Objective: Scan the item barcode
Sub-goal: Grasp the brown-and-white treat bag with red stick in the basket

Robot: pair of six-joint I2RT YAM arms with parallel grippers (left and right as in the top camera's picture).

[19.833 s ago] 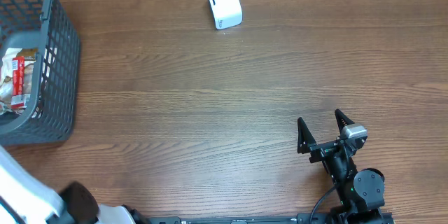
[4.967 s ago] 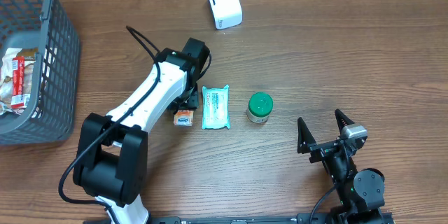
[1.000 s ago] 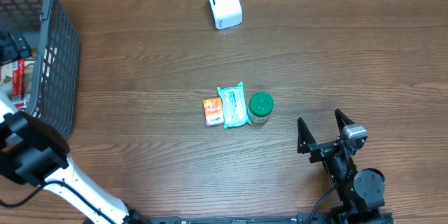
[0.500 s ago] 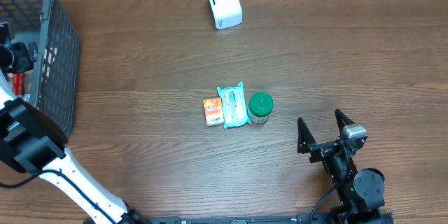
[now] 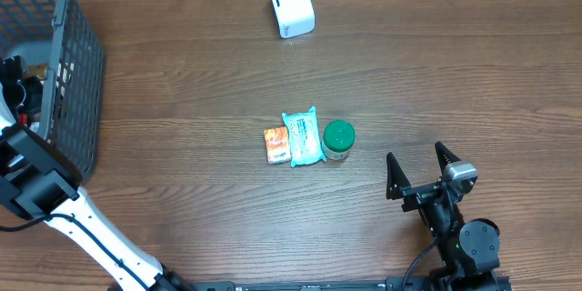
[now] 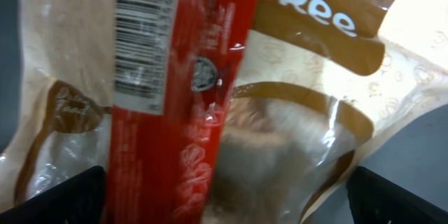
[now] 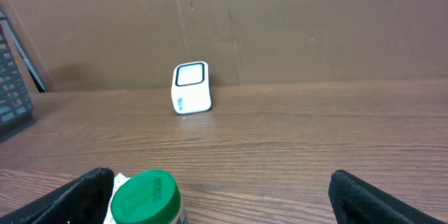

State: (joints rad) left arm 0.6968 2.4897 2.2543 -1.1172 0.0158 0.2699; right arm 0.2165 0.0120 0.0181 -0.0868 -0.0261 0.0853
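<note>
Seen from above, the left gripper [image 5: 20, 91] sat down inside the grey mesh basket [image 5: 77, 73]. Its own arm and the basket wall hid most of it, so its fingers could not be made out there. Its wrist camera caught only the two dark fingertips [image 6: 63, 196] in the bottom corners, spread fully wide and closed on nothing.

Directly ahead of them, very close and partly blurred, lay a glossy red packet [image 6: 175, 112]. Its white barcode [image 6: 143, 38] ran off the top edge, and its small print was unreadable. Under the packet lay a clear-and-brown bag [image 6: 301, 147], its lettering cut off at the frame.

The right gripper [image 5: 416, 168] was also wide open and empty. A green-lidded jar [image 7: 145, 196] stood just ahead of it toward its left finger, cropped at the bottom. The white scanner [image 7: 190, 87] stood upright well beyond.
</note>
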